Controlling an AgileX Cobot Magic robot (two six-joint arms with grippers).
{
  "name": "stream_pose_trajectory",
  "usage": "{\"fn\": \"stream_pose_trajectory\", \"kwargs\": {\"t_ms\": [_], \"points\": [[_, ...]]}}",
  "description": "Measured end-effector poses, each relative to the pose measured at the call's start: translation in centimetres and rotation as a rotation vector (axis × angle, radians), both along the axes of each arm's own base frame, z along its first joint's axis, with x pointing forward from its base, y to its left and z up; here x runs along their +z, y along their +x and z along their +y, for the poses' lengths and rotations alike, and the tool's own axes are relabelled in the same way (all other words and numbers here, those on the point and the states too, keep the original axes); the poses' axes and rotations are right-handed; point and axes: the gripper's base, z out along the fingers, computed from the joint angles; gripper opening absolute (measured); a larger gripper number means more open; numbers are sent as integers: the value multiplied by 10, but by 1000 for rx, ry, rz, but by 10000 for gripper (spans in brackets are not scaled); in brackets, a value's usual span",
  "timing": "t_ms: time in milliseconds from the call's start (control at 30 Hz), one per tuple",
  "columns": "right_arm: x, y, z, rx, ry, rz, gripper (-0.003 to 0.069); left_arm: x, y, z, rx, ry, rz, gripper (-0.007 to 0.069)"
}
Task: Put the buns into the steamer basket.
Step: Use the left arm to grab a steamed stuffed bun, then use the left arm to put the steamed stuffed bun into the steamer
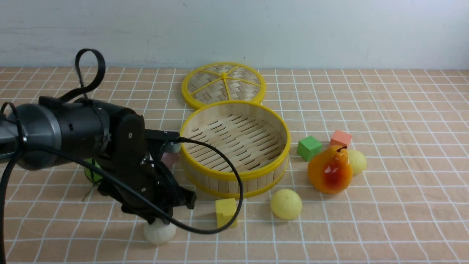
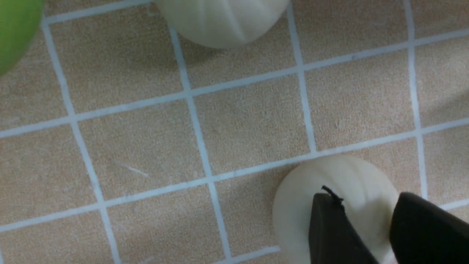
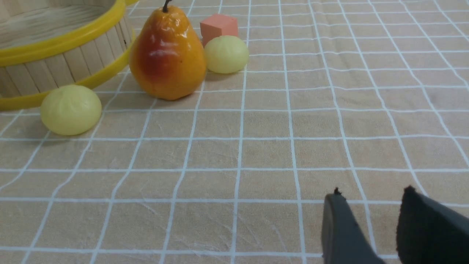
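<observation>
Although every bun in sight lies outside it on the checked cloth (image 1: 403, 205), the steamer basket (image 1: 234, 181) stands mid-table, with its lid (image 1: 223, 86) flat just beyond. To its right stands the pear (image 1: 330, 170), with a pale yellow bun (image 1: 357, 161) just beside its far right side. Another yellow bun (image 1: 286, 204) lies near the basket's near rim. At the near left, the left gripper (image 2: 364, 196) sits over an off-white bun (image 1: 159, 232), jaws parted across its top; whether they pinch it I cannot tell. A second off-white bun (image 2: 223, 20) lies close by. The right gripper (image 3: 370, 194) is open above the cloth.
</observation>
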Motion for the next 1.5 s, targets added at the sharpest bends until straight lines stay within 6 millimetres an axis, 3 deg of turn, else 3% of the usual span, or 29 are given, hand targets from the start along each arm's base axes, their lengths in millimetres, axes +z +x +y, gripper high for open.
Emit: {"fn": "stream_pose_trajectory", "kwargs": {"t_ms": [200, 267, 333, 467, 533, 567, 600, 667, 833, 967, 1100, 1233, 1367, 1400, 1433, 1500], "points": [[0, 0, 0, 0, 0, 0, 239, -1, 0, 0, 0, 2, 4, 152], [0, 0, 0, 0, 0, 0, 239, -1, 0, 0, -1, 5, 11, 100], [0, 0, 0, 0, 0, 0, 239, 2, -2, 1, -4, 8, 8, 0], [0, 0, 0, 0, 0, 0, 239, 17, -5, 3, -10, 8, -16, -13], [0, 0, 0, 0, 0, 0, 239, 43, -6, 4, -9, -12, -58, -13], [0, 0, 0, 0, 0, 0, 239, 44, -7, 4, -9, -14, -58, -13], [0, 0, 0, 0, 0, 0, 239, 70, -2, 1, -13, -49, -121, -13], [0, 0, 0, 0, 0, 0, 239, 91, 4, -3, -36, -84, -181, -13], [0, 0, 0, 0, 0, 0, 239, 119, 28, -20, -111, -154, -270, -13], [0, 0, 0, 0, 0, 0, 239, 108, 51, -41, -194, -148, -274, -13], [0, 0, 0, 0, 0, 0, 239, 75, 79, -70, -267, -92, -249, -13], [0, 0, 0, 0, 0, 0, 239, 45, 98, -79, -267, -41, -195, 3], [0, 0, 0, 0, 0, 0, 239, 31, 108, -80, -266, -12, -165, 76], [0, 0, 0, 0, 0, 0, 239, 30, 109, -81, -266, -9, -164, 150], [0, 0, 0, 0, 0, 0, 239, 30, 109, -81, -266, -9, -163, 170], [0, 0, 0, 0, 0, 0, 239, 39, 106, -79, -264, -11, -164, 311]]}}
